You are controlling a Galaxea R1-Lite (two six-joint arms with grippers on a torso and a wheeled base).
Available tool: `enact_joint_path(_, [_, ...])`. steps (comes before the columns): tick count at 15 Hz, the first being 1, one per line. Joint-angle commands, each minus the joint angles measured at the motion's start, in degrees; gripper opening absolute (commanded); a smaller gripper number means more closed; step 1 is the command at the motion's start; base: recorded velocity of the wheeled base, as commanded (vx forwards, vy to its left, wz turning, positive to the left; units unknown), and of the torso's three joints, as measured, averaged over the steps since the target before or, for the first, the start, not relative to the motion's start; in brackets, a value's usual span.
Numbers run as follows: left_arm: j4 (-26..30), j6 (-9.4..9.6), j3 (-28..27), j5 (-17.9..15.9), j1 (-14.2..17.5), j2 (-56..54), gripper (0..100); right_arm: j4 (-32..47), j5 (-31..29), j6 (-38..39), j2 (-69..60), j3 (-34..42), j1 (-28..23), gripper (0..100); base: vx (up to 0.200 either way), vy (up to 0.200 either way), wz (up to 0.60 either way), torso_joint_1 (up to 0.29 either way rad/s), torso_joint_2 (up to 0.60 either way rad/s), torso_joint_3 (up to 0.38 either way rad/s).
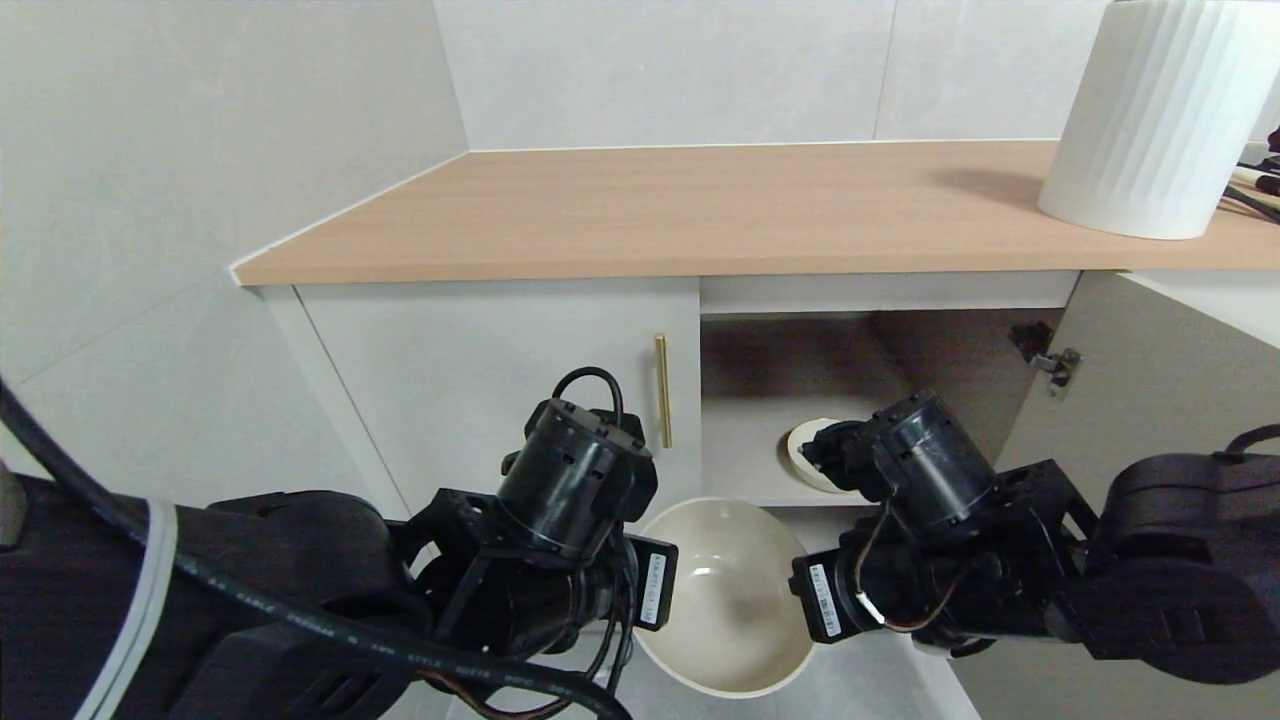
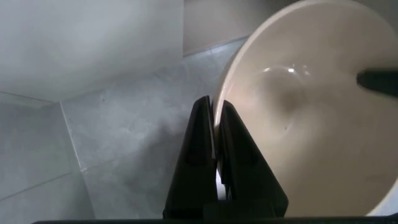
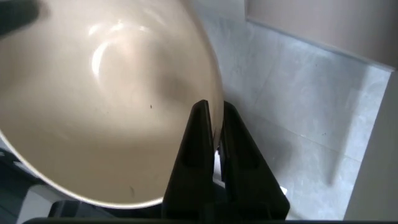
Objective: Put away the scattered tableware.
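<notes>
The bowl (image 1: 725, 600), cream and empty, is held low in front of the open cabinet (image 1: 800, 360) under the counter (image 1: 700, 210). Its left rim is clamped by the left hand (image 2: 214, 107) and its right rim by the right hand (image 3: 212, 111). A pale dish (image 1: 797, 450) is seen on the cabinet shelf. A white ribbed container (image 1: 1150, 120) stands on the counter, far right.

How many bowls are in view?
1 sure: the cream bowl, held by the left gripper and right gripper before the cabinet. A half-hidden pale round thing on its shelf may be another.
</notes>
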Motion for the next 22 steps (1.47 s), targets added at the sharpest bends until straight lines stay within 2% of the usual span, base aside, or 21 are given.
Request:
enact_joint_path(1, [0.0,-0.03,0.0,0.1,0.0,0.1,0,0.1,-0.1,-0.2,0.2,0.0,0.0,0,0.0,0.0,0.0,0.0,0.0,0.0])
enact_joint_path(5, [0.0,-0.03,0.0,0.2,0.0,0.1,0,0.1,-1.0,-0.2,0.6,0.0,0.0,0,0.0,0.0,0.0,0.0,0.0,0.0])
enact_joint_path(7, [0.0,0.05,0.2,1.4,0.0,0.5,0,0.1,-1.2,-0.2,0.7,0.0,0.0,0,0.0,0.0,0.0,0.0,0.0,0.0])
enact_joint_path(8, [-0.1,0.05,0.0,1.9,0.1,0.6,100,0.1,-1.3,-0.2,0.7,0.0,0.0,0,0.0,0.0,0.0,0.0,0.0,0.0])
enact_joint_path(13, [-2.5,0.05,0.1,3.5,0.4,0.6,100,0.1,-2.0,-0.2,0.6,0.0,0.0,0,0.0,0.0,0.0,0.0,0.0,0.0])
enact_joint_path(18, [-4.1,-0.21,0.2,3.6,1.1,0.2,100,0.0,-2.4,0.0,1.5,-0.3,-0.1,0,0.0,0.0,0.0,0.0,0.0,0.0])
enact_joint_path(20, [-4.2,-0.21,0.2,3.9,1.1,0.2,100,-1.5,-6.2,0.5,4.0,-1.1,-0.9,0,0.0,0.0,0.0,0.0,0.0,0.0])
enact_joint_path(21, [-4.2,-0.21,0.2,4.3,1.1,0.2,100,-5.0,-11.2,2.1,7.7,-1.5,-3.0,0,0.0,0.0,0.0,0.0,0.0,0.0])
enact_joint_path(22, [-4.2,-0.21,0.2,4.3,1.1,0.2,100,-8.6,-13.0,3.3,9.7,-1.0,-5.2,0,0.0,0.0,0.0,0.0,0.0,0.0])
